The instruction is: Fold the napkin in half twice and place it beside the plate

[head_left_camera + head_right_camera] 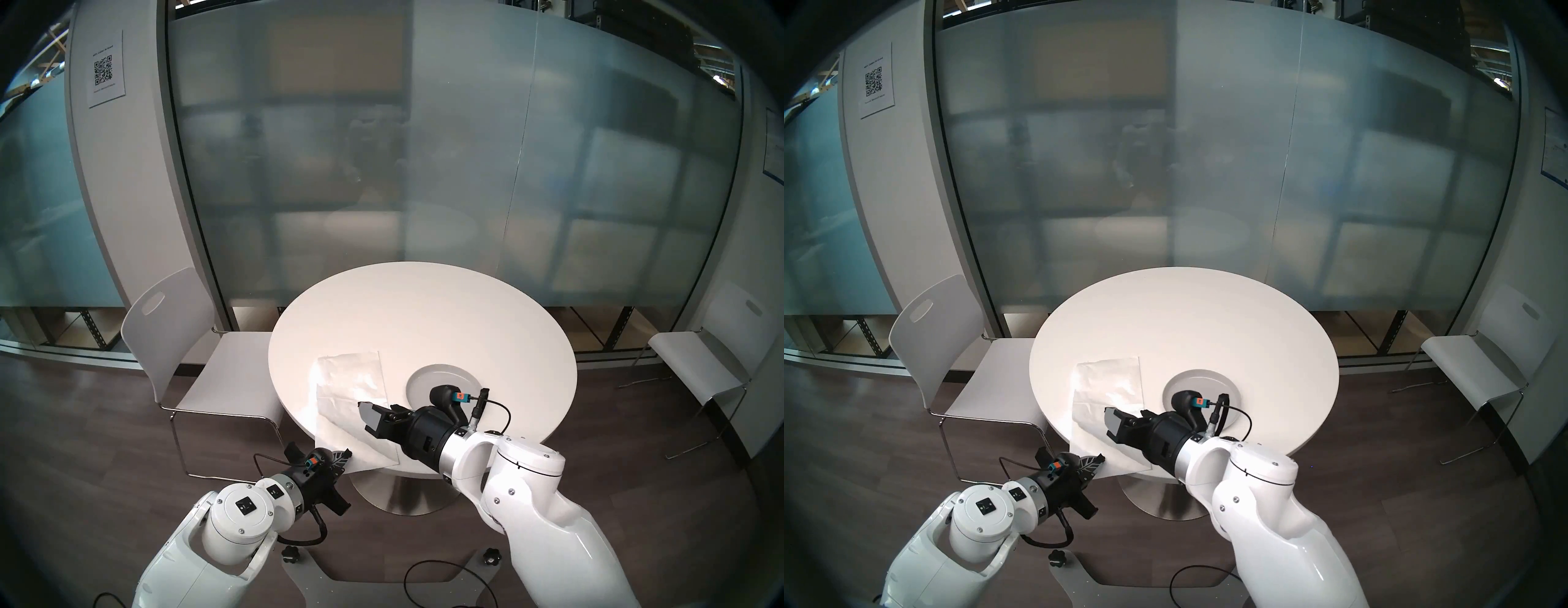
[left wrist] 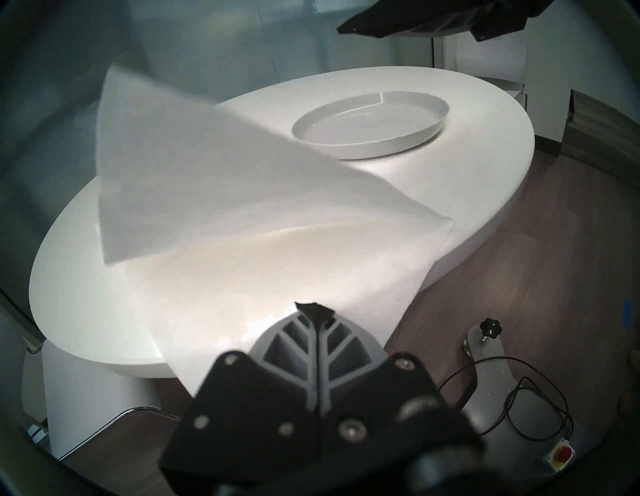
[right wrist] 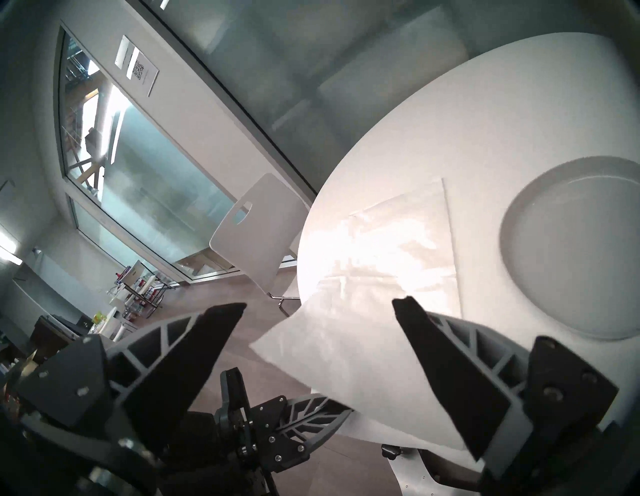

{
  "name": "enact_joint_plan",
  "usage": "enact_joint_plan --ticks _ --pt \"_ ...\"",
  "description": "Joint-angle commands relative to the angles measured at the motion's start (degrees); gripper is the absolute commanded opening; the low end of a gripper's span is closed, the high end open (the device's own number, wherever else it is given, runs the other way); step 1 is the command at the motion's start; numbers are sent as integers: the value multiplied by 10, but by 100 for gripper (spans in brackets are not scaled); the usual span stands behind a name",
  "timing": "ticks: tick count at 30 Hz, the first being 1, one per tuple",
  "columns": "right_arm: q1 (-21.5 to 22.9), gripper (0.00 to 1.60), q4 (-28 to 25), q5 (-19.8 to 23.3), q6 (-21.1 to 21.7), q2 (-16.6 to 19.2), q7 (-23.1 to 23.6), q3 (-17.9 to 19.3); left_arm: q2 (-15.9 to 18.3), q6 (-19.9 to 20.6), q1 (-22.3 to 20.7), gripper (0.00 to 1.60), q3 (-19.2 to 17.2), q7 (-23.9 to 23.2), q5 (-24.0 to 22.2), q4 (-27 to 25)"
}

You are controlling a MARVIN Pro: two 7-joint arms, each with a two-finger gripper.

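- The napkin (image 1: 350, 382), a thin white sheet, is seen partly on the round desk (image 1: 424, 314) and partly overhanging its near edge, left of the plate (image 2: 370, 124).
- The left gripper (image 2: 313, 311) is clamped on the napkin's near overhanging corner; its jaws are pressed together on the sheet.
- The right gripper (image 3: 318, 311) is held above the napkin with jaws spread wide and nothing between them; a raised flap lies below.
- For a clean fold, the free corner is best re-gripped near its tip and carried over the far edge until the edges align, the plate being avoided.
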Motion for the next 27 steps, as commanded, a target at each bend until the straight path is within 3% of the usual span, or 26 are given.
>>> enact_joint_plan --ticks 1,6,17,27 --pt "-33 160 -29 11 -11 14 -4 43 9 -7 12 0 -16 -5 -11 -30" --pt "-45 160 -12 24 -25 12 2 72 12 -9 22 0 -28 -9 -20 -46" --pt "-53 160 8 33 -37 16 16 95 15 -9 40 0 -31 -13 -20 -63" --pt "-52 160 9 38 -37 21 24 114 32 -25 92 0 -82 -19 -43 -93"
